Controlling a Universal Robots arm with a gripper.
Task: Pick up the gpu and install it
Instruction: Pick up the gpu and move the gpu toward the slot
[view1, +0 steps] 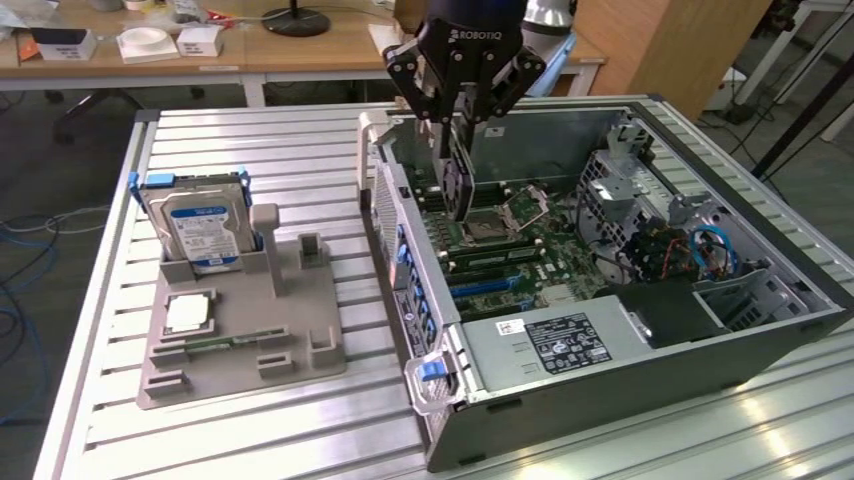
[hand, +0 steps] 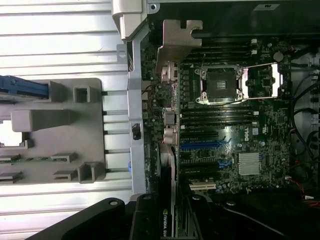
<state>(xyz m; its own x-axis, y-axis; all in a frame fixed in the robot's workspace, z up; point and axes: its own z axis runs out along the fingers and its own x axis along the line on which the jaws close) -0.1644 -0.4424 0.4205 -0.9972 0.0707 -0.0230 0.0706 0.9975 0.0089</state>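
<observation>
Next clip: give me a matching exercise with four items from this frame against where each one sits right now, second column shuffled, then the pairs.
Things
1. gpu
2. hard drive
3. processor chip
4. power supply

Places
A. lying flat on the grey holder
B. mounted inside the computer case, label facing up
C. held edge-down by the gripper over the motherboard
D. standing upright in the grey holder

Pairs: 1-C, 2-D, 3-A, 4-B
</observation>
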